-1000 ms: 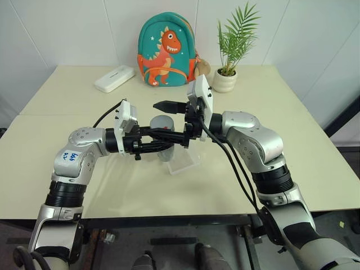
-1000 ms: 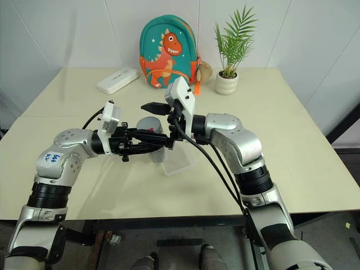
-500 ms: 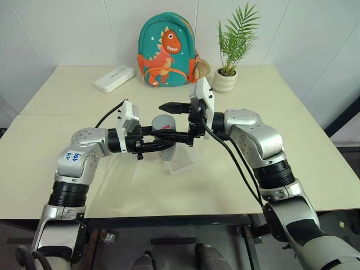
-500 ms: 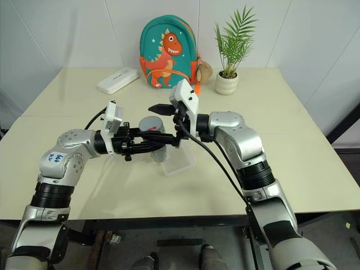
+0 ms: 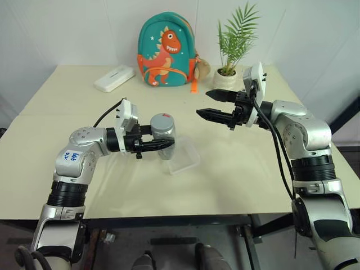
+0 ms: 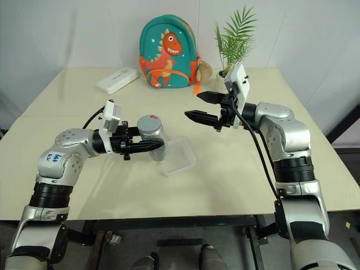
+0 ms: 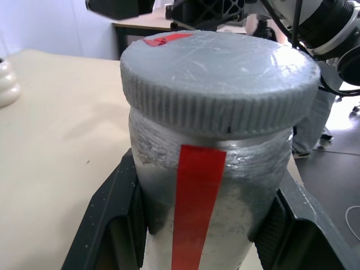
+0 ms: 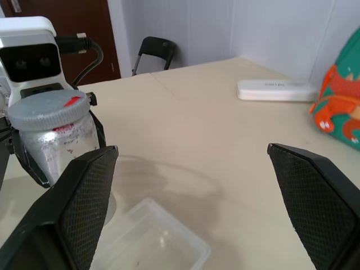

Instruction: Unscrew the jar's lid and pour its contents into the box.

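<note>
Your left tool [image 5: 163, 144] grips the jar [image 5: 163, 135] upright just beside the box [image 5: 183, 161] on the tabletop [image 5: 236, 169]; lid [image 7: 216, 67] on. Right tool [image 5: 209, 104] hangs released, well apart. Step: unscrewing. Next: bring the right tool over the lid, clamp, twist.

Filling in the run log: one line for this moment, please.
left gripper: shut on jar | lid: on | right gripper: open, empty | box: on table
</note>
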Robot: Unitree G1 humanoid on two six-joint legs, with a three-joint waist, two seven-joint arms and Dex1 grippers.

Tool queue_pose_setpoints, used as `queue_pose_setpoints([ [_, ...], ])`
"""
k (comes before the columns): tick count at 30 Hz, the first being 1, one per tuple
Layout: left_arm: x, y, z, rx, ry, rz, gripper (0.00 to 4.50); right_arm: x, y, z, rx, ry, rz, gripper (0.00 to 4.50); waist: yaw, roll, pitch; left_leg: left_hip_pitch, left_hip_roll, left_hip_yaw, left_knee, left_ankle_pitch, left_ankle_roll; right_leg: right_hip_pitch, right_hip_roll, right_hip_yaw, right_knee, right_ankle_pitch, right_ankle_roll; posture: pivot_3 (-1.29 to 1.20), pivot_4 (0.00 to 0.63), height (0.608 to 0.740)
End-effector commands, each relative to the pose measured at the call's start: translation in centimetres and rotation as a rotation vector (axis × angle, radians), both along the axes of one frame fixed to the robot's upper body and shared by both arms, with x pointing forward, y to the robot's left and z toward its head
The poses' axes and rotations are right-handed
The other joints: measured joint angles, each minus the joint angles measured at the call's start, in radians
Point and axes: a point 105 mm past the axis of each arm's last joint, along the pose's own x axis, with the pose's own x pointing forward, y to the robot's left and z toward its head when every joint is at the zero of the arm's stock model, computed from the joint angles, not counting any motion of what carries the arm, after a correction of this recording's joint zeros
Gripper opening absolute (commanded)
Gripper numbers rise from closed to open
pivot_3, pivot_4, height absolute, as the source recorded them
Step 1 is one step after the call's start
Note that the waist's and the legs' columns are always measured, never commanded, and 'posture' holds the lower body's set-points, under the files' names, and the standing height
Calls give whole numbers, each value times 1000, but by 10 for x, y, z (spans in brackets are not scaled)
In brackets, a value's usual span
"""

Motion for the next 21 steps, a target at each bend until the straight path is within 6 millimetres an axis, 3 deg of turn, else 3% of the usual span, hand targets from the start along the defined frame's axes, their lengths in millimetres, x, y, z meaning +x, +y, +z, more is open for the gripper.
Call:
queue_pose_setpoints([
  [1,-5,5,9,-8,-39,-4,1955,-18,3,20,45,-46,75,4471,-4,1,0,0,0,0,0,0,0,0,0,0,0,0,0,0,150,740],
  [3,-5,5,9,-7,-40,0,1955,-28,14,25,65,-53,127,4471,-9,2,1,0,0,0,0,0,0,0,0,1,1,0,1,0,150,740],
  [8,-4,4,8,-7,-39,0,1955,-52,66,27,62,-77,254,4471,-23,2,1,0,0,1,2,0,0,0,1,3,1,1,2,0,150,740],
  [14,-3,0,8,-13,-41,-7,1955,-62,108,24,41,-94,298,4471,-19,2,1,-1,0,2,5,0,0,0,1,5,1,2,3,0,150,740],
  [21,-3,-1,8,-16,-45,-13,1955,-55,124,12,-24,-126,269,4471,-18,2,1,-1,0,3,6,0,0,0,1,6,1,2,4,0,150,740],
])
